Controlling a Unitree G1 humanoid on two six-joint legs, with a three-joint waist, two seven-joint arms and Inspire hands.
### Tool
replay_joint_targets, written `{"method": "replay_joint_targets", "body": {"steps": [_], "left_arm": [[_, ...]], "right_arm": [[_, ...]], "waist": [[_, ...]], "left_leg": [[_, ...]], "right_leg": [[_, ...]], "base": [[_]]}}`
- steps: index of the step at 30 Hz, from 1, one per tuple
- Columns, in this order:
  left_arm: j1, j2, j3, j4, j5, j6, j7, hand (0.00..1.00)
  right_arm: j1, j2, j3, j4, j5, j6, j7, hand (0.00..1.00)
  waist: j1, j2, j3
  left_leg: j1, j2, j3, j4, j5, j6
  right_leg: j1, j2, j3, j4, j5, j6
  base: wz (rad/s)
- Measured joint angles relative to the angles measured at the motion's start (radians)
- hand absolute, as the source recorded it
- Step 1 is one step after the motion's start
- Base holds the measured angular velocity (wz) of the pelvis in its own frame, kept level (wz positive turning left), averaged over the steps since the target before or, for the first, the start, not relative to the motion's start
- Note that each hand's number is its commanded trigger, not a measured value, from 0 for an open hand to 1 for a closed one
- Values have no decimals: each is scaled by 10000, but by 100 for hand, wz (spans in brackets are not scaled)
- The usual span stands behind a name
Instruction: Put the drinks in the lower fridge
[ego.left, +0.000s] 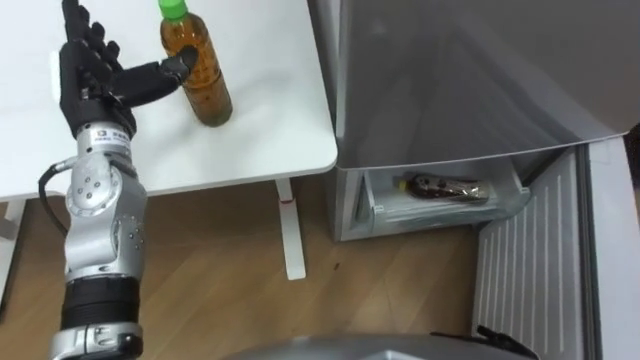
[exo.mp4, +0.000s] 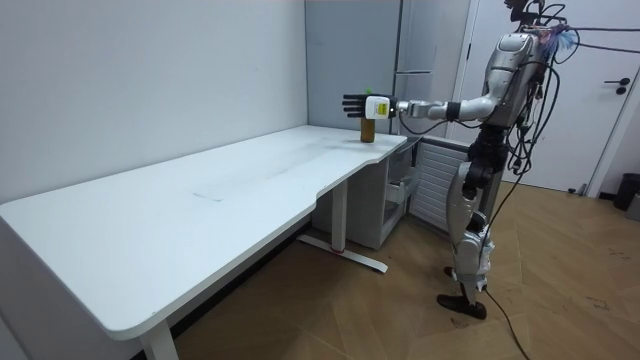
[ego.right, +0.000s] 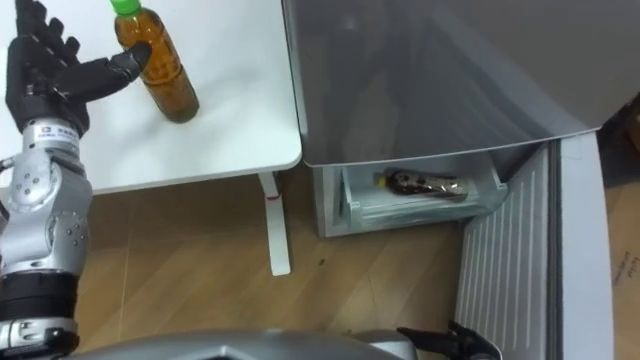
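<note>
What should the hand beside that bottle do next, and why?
Probably curl the left hand round the bottle. Its fingers are straight, its thumb just at the bottle's side, so nothing is gripped yet; the bottle stands upright on the table. The lower fridge compartment is already open, another drink lying inside.

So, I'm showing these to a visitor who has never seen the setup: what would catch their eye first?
First the amber bottle with a green cap, upright near the corner of the white table, with the robot's left hand open beside it, thumb tip against its side. Next the grey fridge to the right, its lower door swung open and another drink lying in the lower compartment.
</note>
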Motion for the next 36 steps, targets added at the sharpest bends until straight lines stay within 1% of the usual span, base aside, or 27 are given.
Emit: {"method": "replay_joint_targets", "body": {"steps": [7,9,10,12,15,16,17,19,22,23,24,26,28,29,31,34,36], "left_arm": [[0,38,11,270,-199,508,28,0],[-62,115,9,420,-212,627,8,0],[-93,164,8,452,-301,720,0,0],[-138,253,6,487,-392,847,-34,0],[-521,330,6,948,-383,988,-64,0],[-645,333,5,1068,-380,1080,-72,0],[-688,344,5,1125,-373,1098,-77,0],[-805,471,-20,1154,-367,1236,-94,0],[-922,661,-23,1173,-373,1287,-278,0],[-935,679,-21,1173,-372,1288,-290,0],[-941,707,-13,1172,-373,1295,-312,0],[-944,733,19,1172,-392,1351,-397,0],[-1081,734,140,1172,-393,1624,-542,0],[-1125,737,175,1172,-384,1674,-569,0],[-1164,810,265,1172,-389,1725,-709,0],[-1168,863,357,1172,-560,1846,-761,0],[-1172,1012,350,1172,-827,2043,-887,0]], "right_arm": [[14,-19,-39,-9,1,216,-71,0],[103,-45,-47,-49,-23,299,-69,0],[116,-89,-49,-55,-115,404,-65,0],[153,-151,-45,-59,-433,546,-64,0],[172,-253,-41,-54,-1181,755,-79,0],[169,-272,-43,-54,-1465,855,-91,0],[167,-274,-43,-53,-1606,874,-96,0],[151,-274,-46,-57,-1944,938,-113,0],[195,-274,-47,-58,-2269,1094,-184,0],[210,-274,-52,-58,-2318,1135,-186,0],[213,-274,-88,-45,-2379,1261,-184,0],[236,-270,-229,-41,-2562,1342,-178,0],[279,-269,-334,-61,-2940,1511,-148,0],[289,-269,-340,-65,-3066,1539,-126,0],[293,-263,-341,-68,-3476,1740,-56,0],[279,-260,-345,-62,-3575,1864,-30,0],[221,-258,-408,-65,-3574,1980,18,0]], "waist": [[-150,16,-5],[-239,42,-14],[-275,57,-13],[-325,67,-14],[-346,125,-8],[-388,151,-20],[-422,161,-26],[-515,197,-46],[-583,200,-47],[-598,200,-47],[-659,202,-48],[-716,218,-59],[-727,245,-82],[-728,247,-84],[-741,266,-97],[-752,269,-99],[-814,267,-97]], "left_leg": [[96,3,5,-36,0,0],[178,4,1,-70,-4,5],[175,1,4,-109,-8,9],[170,0,8,-109,-8,9],[152,-3,29,-43,-16,20],[153,-9,31,-43,-17,22],[152,-8,41,-37,-17,24],[102,-4,64,-23,-19,25],[84,-5,81,-17,-18,26],[82,-8,75,-5,-18,26],[72,-11,64,32,-18,26],[58,-16,66,25,-17,26],[26,-19,70,27,-15,28],[20,-18,74,27,-15,28],[37,-14,73,28,-14,28],[86,-14,68,20,-14,28],[82,-17,67,5,-17,29]], "right_leg": [[52,14,54,10,1,-2],[145,18,52,9,0,-1],[144,16,56,9,0,-1],[144,17,65,9,0,-1],[129,31,192,24,0,-2],[125,31,213,30,0,-2],[116,30,221,45,0,-2],[27,37,275,92,-1,-2],[-62,35,305,177,-21,-14],[-66,34,305,172,-21,-14],[-70,33,305,159,-21,-14],[-92,35,318,155,-25,-14],[-138,39,345,159,-26,-14],[-146,40,352,160,-26,-14],[-155,58,411,163,-26,-15],[-154,79,526,167,-27,-16],[-174,80,543,165,-28,-18]], "base": [[-1],[0],[0],[0],[-3],[-4],[-5],[-6],[-5],[0],[0],[0],[-4],[-4],[-8],[-12],[-4]]}}
